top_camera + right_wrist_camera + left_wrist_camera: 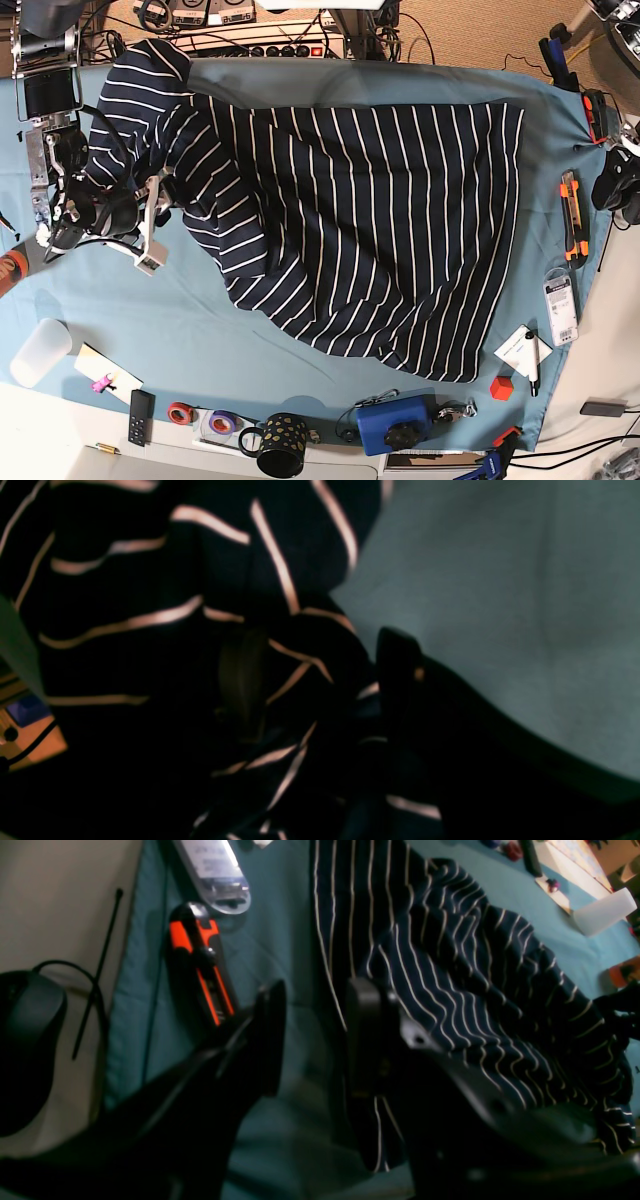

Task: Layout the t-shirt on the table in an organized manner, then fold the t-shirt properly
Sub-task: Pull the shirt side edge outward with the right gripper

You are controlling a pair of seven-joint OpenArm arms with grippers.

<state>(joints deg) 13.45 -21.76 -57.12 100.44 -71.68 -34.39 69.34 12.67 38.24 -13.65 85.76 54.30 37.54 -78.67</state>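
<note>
The navy t-shirt [380, 210] with thin white stripes lies spread over most of the teal table [180, 330]. Its right part is flat and its left end is bunched [150, 110] around my right arm. My right gripper [165, 196] sits in that bunch. In the right wrist view its fingers [400, 665] stand wide apart, open, with loose folds of the t-shirt [150, 620] lying between and over them. In the left wrist view my left gripper [317, 995] hovers open above the table [280, 950], beside the t-shirt's [450, 965] straight edge, with nothing between its fingers.
An orange cutter [570, 215] [200, 970] and a clear package [560, 305] [215, 875] lie along the table's right edge. Near the front edge stand a white cup [40, 350], tape rolls [181, 412], a dotted mug [282, 445], a blue box [395, 424] and a red cube [500, 387].
</note>
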